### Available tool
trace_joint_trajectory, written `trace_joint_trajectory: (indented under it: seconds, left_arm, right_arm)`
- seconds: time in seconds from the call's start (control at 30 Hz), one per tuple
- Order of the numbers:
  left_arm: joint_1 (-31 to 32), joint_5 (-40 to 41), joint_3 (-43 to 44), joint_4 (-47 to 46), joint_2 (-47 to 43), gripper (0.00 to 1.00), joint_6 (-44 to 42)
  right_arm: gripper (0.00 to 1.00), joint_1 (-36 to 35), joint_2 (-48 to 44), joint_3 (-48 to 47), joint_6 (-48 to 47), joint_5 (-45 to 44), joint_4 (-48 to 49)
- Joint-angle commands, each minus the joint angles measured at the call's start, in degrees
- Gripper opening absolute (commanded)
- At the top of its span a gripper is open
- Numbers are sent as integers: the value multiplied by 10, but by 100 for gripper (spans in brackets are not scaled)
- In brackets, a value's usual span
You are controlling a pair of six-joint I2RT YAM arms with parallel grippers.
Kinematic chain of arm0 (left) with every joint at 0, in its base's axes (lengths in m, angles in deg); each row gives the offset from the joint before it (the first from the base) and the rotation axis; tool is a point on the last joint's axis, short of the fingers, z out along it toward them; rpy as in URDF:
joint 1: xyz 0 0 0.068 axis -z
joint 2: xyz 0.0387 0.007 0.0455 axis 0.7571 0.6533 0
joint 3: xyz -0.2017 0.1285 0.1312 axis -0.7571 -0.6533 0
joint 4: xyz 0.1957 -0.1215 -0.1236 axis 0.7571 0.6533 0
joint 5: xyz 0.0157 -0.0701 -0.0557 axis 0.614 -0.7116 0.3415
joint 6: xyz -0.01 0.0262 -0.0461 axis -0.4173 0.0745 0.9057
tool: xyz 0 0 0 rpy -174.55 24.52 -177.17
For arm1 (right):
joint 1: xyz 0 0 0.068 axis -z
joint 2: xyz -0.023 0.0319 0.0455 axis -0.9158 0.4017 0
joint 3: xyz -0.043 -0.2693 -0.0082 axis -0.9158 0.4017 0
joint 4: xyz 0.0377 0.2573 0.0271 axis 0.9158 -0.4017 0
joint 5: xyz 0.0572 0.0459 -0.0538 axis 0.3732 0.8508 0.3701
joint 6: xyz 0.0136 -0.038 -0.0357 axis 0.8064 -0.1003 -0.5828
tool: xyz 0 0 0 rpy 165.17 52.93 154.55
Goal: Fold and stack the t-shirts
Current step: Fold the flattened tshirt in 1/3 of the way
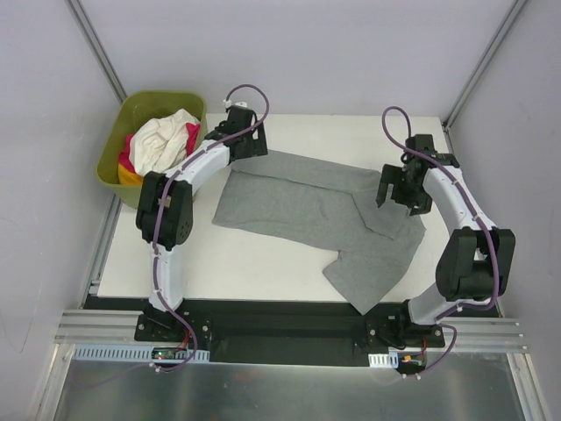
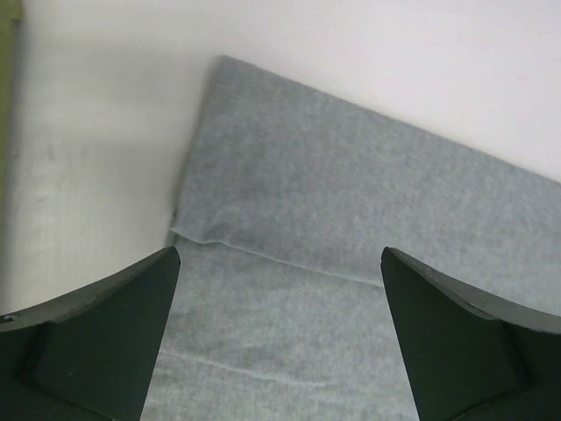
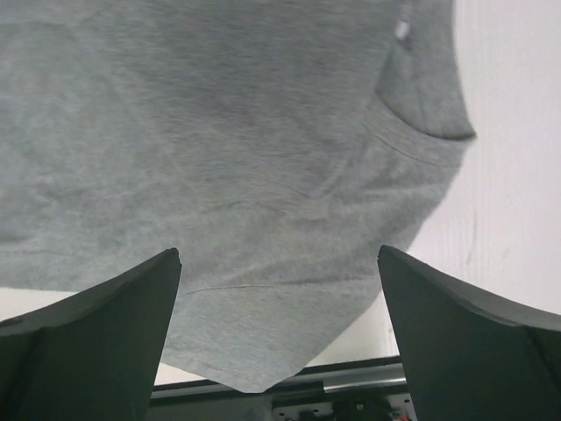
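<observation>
The heather grey t-shirt [image 1: 307, 206] lies on the white table [image 1: 228, 263], partly folded, its lower end reaching the front right edge. My left gripper [image 1: 252, 147] hovers over the shirt's far left corner, open and empty; in the left wrist view [image 2: 280, 254] the grey cloth [image 2: 351, 210] and a fold line lie below the spread jaws. My right gripper [image 1: 399, 200] hovers over the shirt's right side, open and empty; in the right wrist view [image 3: 278, 252] the shirt [image 3: 219, 132] and its collar [image 3: 421, 114] show. White [image 1: 166, 136], magenta-pink [image 1: 193, 136] and orange-yellow [image 1: 130, 174] shirts sit bunched in the tub.
The olive-green tub [image 1: 140, 110] stands at the back left beside the table, close to the left arm; its edge shows in the left wrist view [image 2: 7, 88]. Grey walls enclose the table. The black base rail [image 1: 280, 329] runs along the front edge.
</observation>
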Motion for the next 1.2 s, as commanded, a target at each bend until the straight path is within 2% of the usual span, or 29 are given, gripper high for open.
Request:
trace_joint_trajectory:
  seconds: [0.0, 0.2, 0.47, 0.87, 1.03, 1.17]
  left_arm:
    - [11, -57, 27, 4, 3, 99, -1]
    - [11, -85, 40, 13, 52, 99, 6]
    - [10, -74, -4, 27, 76, 99, 28]
    - [9, -84, -116, 33, 23, 99, 90]
    - [9, -76, -131, 33, -7, 99, 98]
    - [10, -69, -106, 36, -38, 99, 69]
  right_arm:
    - [100, -9, 3, -24, -28, 60, 44]
    - [99, 0, 103, -60, -6, 96, 64]
    - [99, 28, 216, -108, -5, 103, 57]
    - [100, 73, 357, -250, -11, 128, 33]
    - [100, 76, 357, -274, -20, 151, 34]
    - [100, 76, 303, -263, -33, 152, 41]
